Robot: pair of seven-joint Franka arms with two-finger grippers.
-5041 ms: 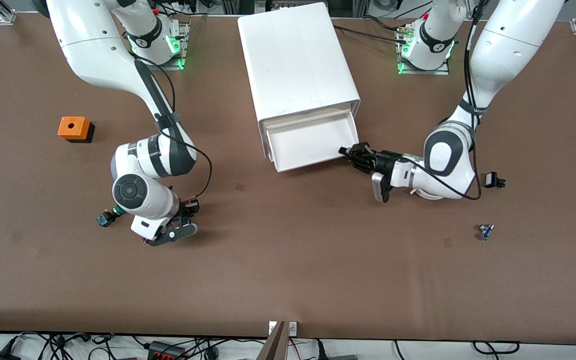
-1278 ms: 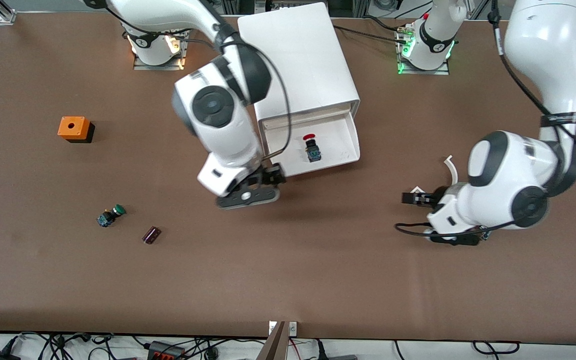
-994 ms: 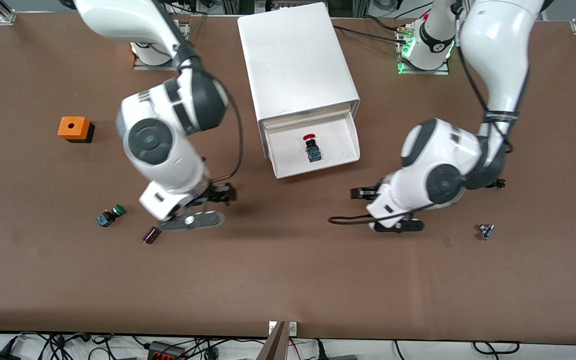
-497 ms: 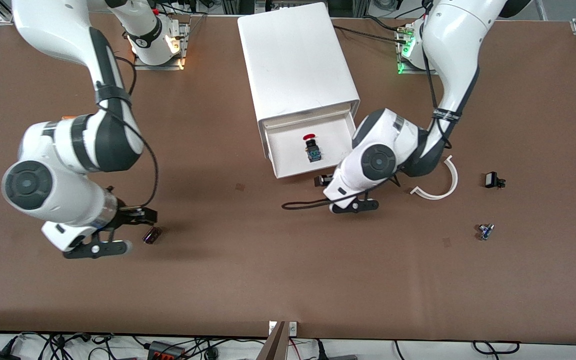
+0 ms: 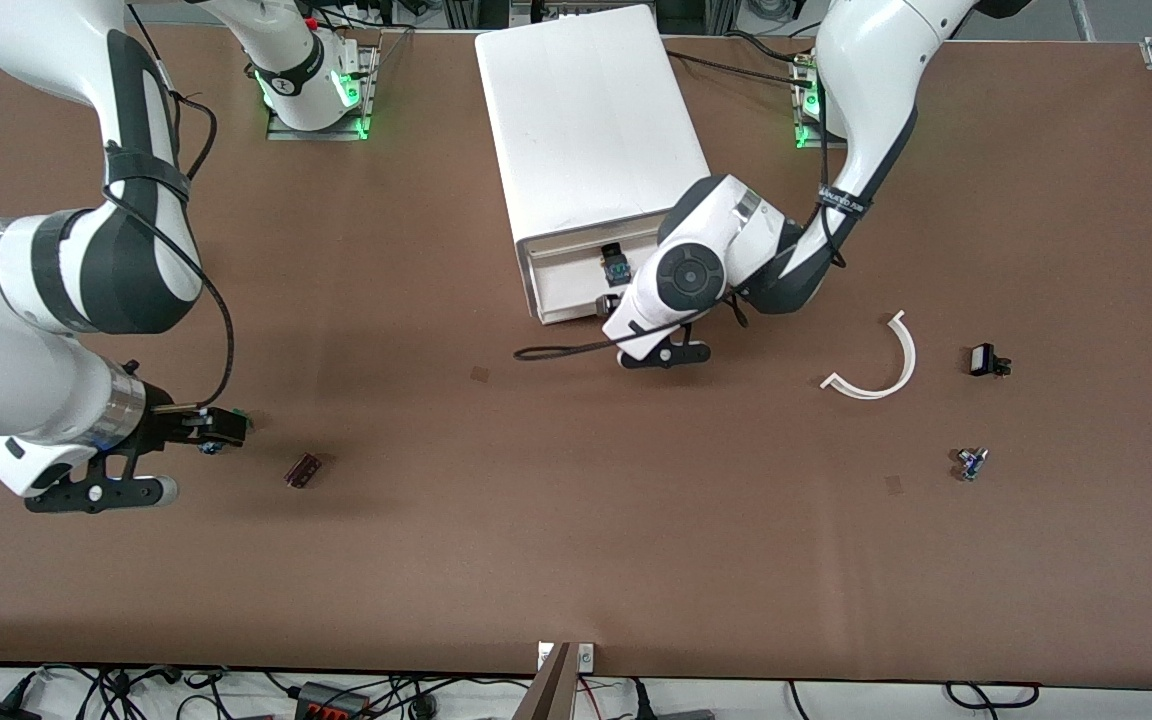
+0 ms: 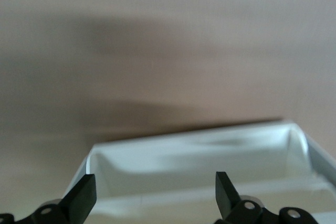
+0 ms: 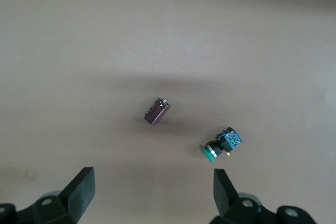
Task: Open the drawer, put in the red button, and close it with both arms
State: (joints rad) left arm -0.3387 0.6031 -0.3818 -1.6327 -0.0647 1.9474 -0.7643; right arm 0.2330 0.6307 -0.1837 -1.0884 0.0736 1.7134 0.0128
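Front view shows the closing step: the open, empty left gripper (image 5: 608, 303) pushes the drawer (image 5: 566, 285), half shut, with the red button (image 5: 617, 268) inside. At eight o'clock from the cabinet (image 5: 591, 140), the right gripper (image 5: 221, 428) hangs spread and empty over a green switch (image 7: 220, 145); next, I judge, it should stay clear of the push.

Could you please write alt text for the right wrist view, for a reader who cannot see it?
The right claw, fingers open and empty, hangs over the brown table above a green-capped switch and a small dark cylinder lying apart.

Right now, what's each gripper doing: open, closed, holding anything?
Left gripper: open, holding nothing, at the front of the drawer.
Right gripper: open, holding nothing, over the green-capped switch on the table.
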